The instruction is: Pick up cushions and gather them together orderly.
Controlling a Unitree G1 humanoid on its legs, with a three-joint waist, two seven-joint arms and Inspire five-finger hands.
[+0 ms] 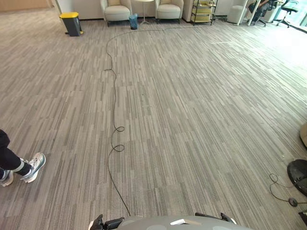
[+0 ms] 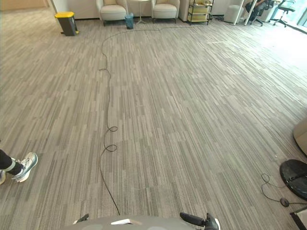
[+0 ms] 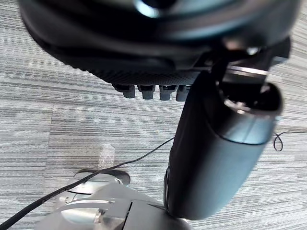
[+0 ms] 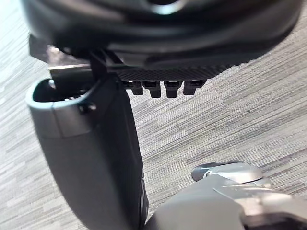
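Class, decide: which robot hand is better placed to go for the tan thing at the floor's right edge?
Right, probably: the tan thing lies far to the robot's right. Both the right hand and the left hand hang open and empty, so side decides.

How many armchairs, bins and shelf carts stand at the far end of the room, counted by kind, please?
Beige upholstered armchairs: 2
Dark bin with a yellow lid: 1
Small blue bin: 1
Dark-framed shelf cart with yellowish shelves: 1
Total: 5
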